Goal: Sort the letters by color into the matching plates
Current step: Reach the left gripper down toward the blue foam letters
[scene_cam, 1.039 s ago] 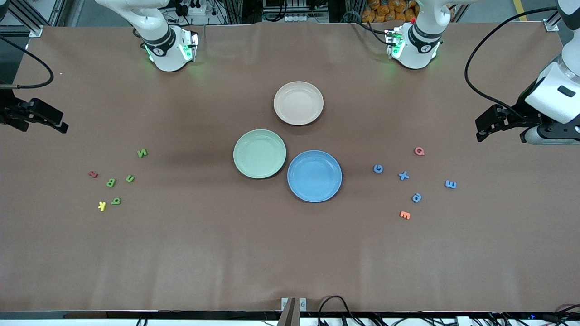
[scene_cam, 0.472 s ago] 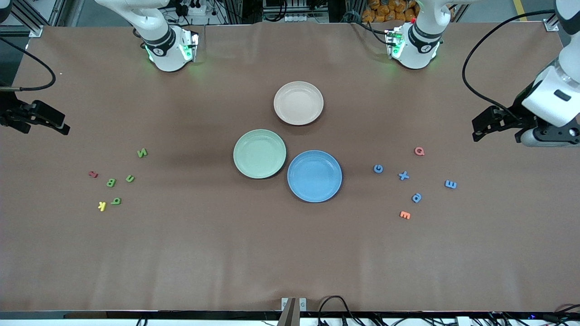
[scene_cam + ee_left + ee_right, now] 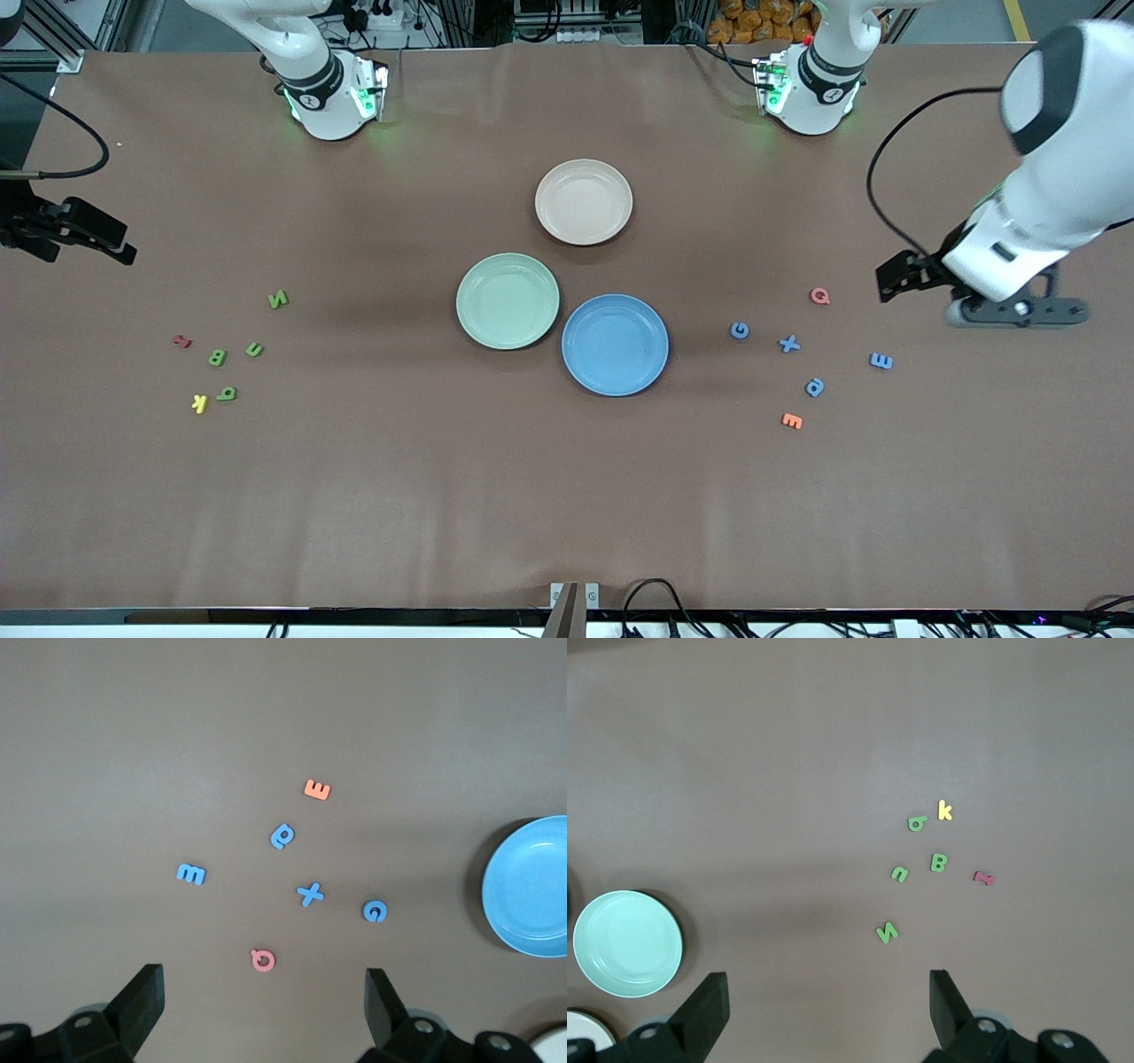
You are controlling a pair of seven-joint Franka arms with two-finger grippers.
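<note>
High front camera; wrist cameras perhaps downward.

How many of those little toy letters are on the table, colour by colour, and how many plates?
Blue letters: 4 (G, X, E, one more)
Green letters: 4 (N, B, two more)
Red letters: 2
Orange letters: 1
Yellow letters: 1
Plates: 3 (blue, pale green, beige-pink)
Total: 12 letters, 3 plates, 15 things.
</note>
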